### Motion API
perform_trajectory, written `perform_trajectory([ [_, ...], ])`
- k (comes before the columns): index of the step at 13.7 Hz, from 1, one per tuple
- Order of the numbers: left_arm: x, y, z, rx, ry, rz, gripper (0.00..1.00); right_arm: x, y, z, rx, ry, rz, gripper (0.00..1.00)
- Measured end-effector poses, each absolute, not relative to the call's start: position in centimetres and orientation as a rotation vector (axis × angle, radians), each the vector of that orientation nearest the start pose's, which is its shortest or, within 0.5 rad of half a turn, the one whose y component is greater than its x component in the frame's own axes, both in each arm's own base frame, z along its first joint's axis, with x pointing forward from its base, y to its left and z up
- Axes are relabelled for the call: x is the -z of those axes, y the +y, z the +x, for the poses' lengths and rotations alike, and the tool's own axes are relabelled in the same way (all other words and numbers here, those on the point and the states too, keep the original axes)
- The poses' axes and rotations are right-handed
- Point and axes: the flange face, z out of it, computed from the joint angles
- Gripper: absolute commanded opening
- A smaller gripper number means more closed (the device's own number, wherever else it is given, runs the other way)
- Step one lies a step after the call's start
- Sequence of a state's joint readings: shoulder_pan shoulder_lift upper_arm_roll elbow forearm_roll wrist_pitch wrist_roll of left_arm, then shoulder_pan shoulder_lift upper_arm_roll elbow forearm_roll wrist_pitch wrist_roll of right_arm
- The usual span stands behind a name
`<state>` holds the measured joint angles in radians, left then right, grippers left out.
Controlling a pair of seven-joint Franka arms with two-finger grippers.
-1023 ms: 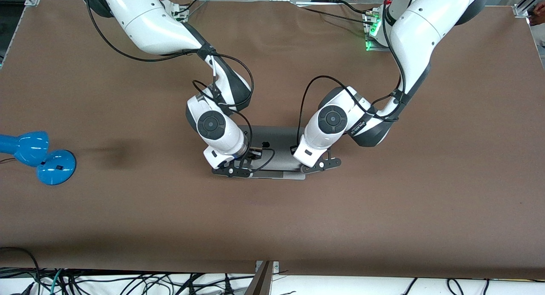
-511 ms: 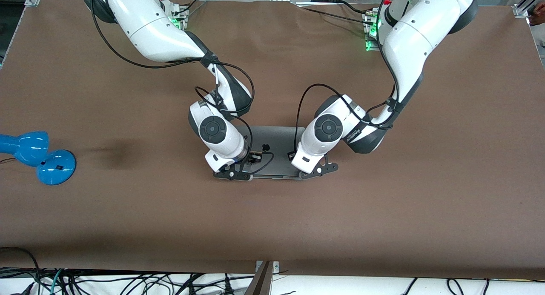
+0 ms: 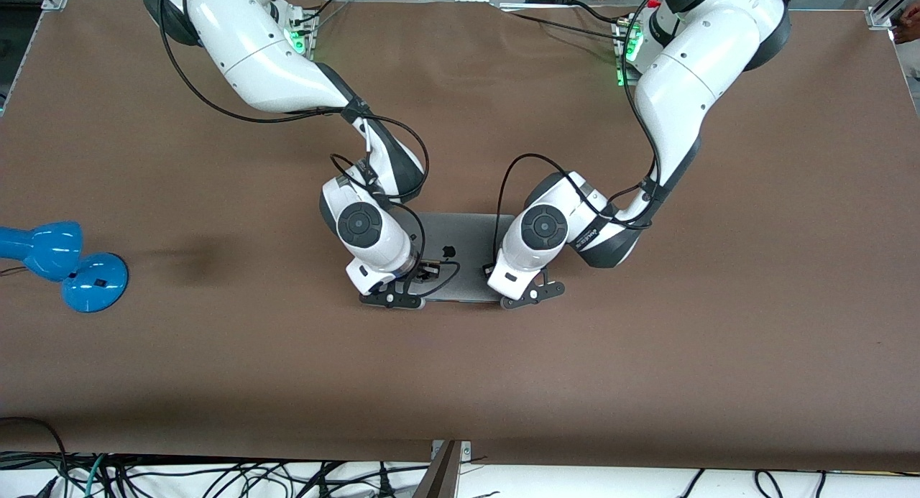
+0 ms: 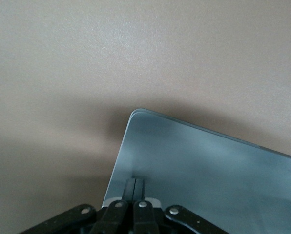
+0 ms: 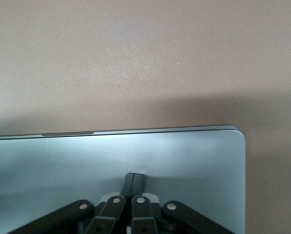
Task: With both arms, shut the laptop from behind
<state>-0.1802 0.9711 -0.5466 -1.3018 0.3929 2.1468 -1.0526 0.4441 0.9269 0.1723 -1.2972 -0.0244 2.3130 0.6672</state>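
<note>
Left tool (image 3: pixel 530 297) and right tool (image 3: pixel 392 299), fingers pinched together, press on the laptop (image 3: pixel 460 257) lid.

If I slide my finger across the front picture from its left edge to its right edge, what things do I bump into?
Blue lamp → right gripper, fingers shut → laptop, its lid down → left gripper, fingers shut.

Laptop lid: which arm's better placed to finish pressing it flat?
Neither clearly. The left gripper and right gripper both rest shut fingertips on the laptop lid near its front corners, and the lid looks nearly down. Probably press together.
</note>
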Motion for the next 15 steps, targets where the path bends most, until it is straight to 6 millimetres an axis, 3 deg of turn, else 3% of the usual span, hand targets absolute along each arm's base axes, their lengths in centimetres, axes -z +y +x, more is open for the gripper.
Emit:
perform_trajectory([
  [10,-18.9,-40.6,62.5,-0.116,-0.52,-3.153,0.0,-19.4,41.0,63.6,0.02,0.159,-2.984,0.0],
  [15,-19.0,-40.6,62.6,-0.112,-0.523,-3.153,0.0,-22.0,41.1,64.4,-0.006,0.182,-2.972,0.0],
])
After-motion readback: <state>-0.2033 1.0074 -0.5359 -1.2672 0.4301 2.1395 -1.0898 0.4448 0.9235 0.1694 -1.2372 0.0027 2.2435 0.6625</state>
